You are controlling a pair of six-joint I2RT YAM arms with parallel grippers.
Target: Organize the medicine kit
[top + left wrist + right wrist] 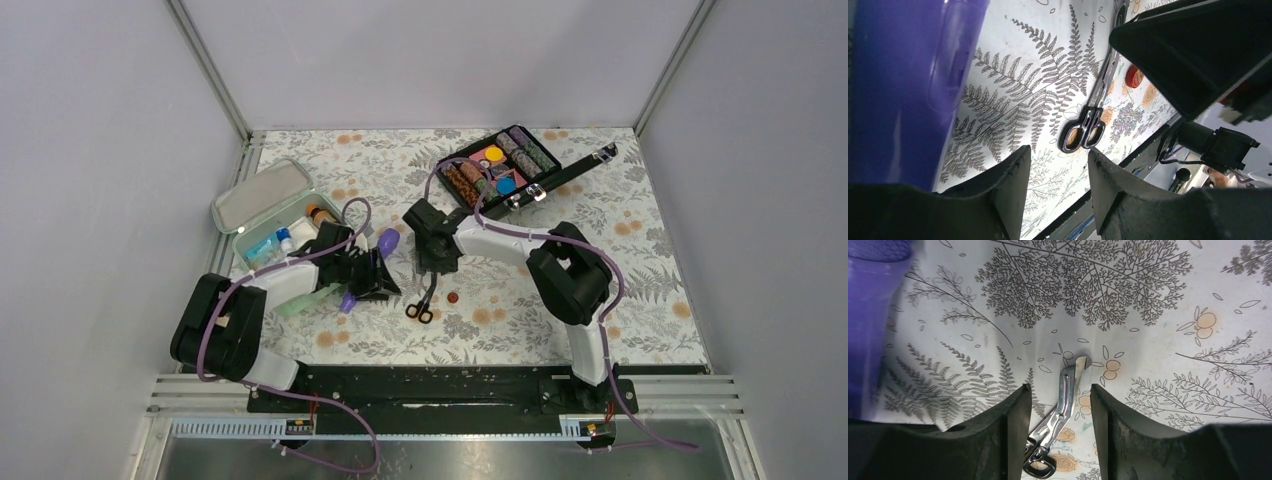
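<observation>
We see the left gripper (1057,160) half open with nothing between its fingers and a purple plastic item (903,90) just outside one of them. The right gripper (1060,390) is likewise parted and grasps nothing, its fingers either side of the scissors (1067,385) lying on the desk (620,250). The medicine kit (247,243) sits open at the desk's far left, lid (262,196) beside it, well apart from the scissors.
</observation>
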